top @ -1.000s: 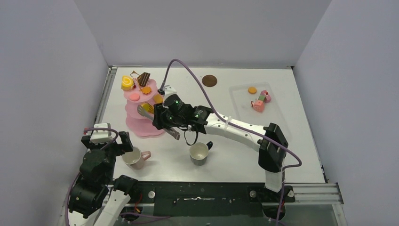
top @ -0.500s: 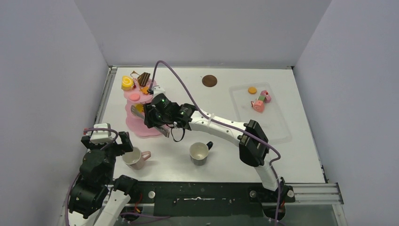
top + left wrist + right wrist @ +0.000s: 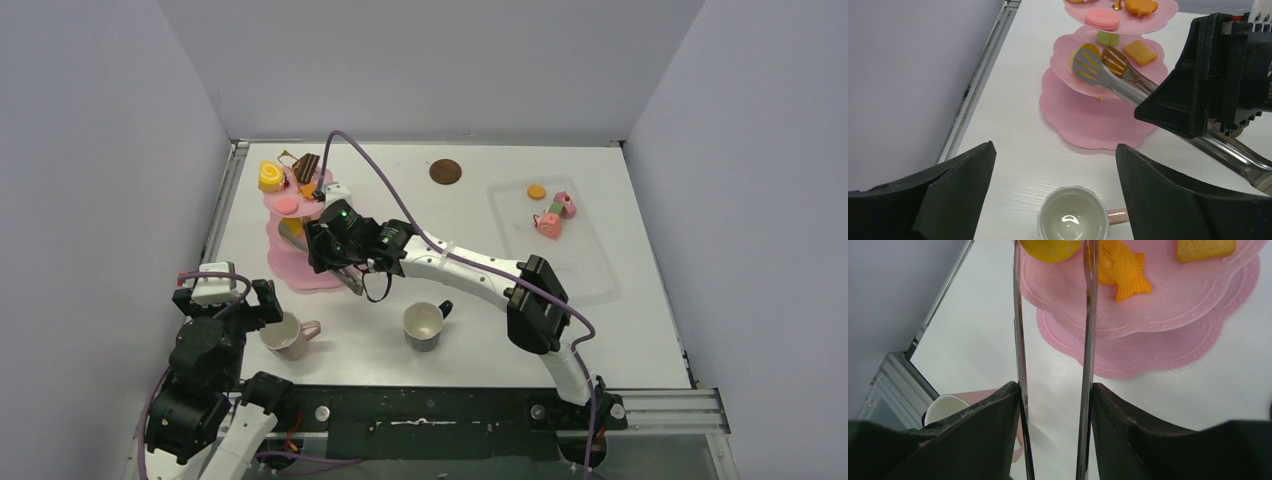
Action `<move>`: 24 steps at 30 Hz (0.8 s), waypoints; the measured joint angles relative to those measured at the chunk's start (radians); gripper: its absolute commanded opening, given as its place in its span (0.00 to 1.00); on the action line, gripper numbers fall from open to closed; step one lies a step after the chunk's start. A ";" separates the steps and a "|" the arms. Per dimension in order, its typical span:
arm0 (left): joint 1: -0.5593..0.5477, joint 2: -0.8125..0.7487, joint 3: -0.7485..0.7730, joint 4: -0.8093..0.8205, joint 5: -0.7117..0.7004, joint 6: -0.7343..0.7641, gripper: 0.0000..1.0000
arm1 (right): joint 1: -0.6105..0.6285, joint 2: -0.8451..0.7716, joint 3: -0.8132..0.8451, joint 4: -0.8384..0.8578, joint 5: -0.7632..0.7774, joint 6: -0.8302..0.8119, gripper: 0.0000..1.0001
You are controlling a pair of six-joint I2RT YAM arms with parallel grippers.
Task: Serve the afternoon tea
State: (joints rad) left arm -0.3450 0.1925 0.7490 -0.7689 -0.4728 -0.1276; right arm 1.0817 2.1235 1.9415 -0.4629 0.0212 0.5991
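The pink three-tier stand [image 3: 300, 268] stands at the left with toy pastries on its upper tiers. My right gripper [image 3: 336, 250] is shut on the metal tongs [image 3: 1090, 340]. The tongs' arms are apart, with their tips over the middle tier on either side of a yellow pastry [image 3: 1050, 247]. An orange fish pastry [image 3: 1120, 271] lies next to it. My left gripper [image 3: 1054, 147] is open well above the pink mug [image 3: 1073, 217], not touching it. The black mug [image 3: 424, 326] stands at front centre. One brown coaster [image 3: 445, 171] lies at the back; the other is out of view.
A clear plastic tray [image 3: 590, 270] at the right holds several more pastries [image 3: 550, 216]. My right arm stretches across the table from the right base to the stand. Walls close in the left, back and right sides.
My right arm has moved slightly left, keeping the tongs' tips over the stand's middle tier. The left arm and both mugs have not moved.
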 measured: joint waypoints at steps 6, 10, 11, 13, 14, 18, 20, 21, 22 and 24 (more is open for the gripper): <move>0.000 0.000 0.000 0.000 0.000 0.000 0.89 | 0.000 -0.003 0.000 -0.009 -0.003 -0.003 0.50; 0.000 0.000 0.000 0.000 0.000 0.000 0.89 | 0.000 -0.016 -0.002 -0.013 -0.005 -0.003 0.51; 0.000 0.000 0.000 0.000 0.000 0.000 0.89 | 0.000 -0.023 -0.008 -0.014 -0.005 -0.003 0.51; 0.000 0.000 0.000 0.000 0.000 0.000 0.89 | 0.000 -0.047 -0.023 -0.019 -0.005 -0.003 0.51; 0.000 0.000 0.000 0.000 0.000 0.000 0.89 | 0.000 -0.061 -0.032 -0.020 -0.006 -0.003 0.51; 0.000 0.000 0.000 0.000 0.000 0.000 0.89 | 0.000 -0.117 -0.066 -0.021 -0.007 -0.003 0.50; 0.000 0.000 0.000 0.000 0.001 0.000 0.89 | 0.000 -0.144 -0.090 -0.020 -0.010 -0.003 0.50; 0.000 0.000 0.000 0.000 0.001 0.000 0.89 | 0.000 -0.158 -0.102 -0.021 -0.010 -0.003 0.49; 0.000 0.000 0.000 0.000 0.001 0.000 0.89 | 0.000 -0.169 -0.113 -0.021 -0.010 -0.003 0.49; 0.000 0.000 0.000 0.000 0.002 0.000 0.89 | 0.000 -0.201 -0.151 -0.023 -0.011 -0.003 0.49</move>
State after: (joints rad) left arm -0.3447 0.1925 0.7490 -0.7689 -0.4709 -0.1276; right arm 1.0817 1.9221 1.7901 -0.4862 0.0105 0.5961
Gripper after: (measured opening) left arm 0.891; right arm 0.498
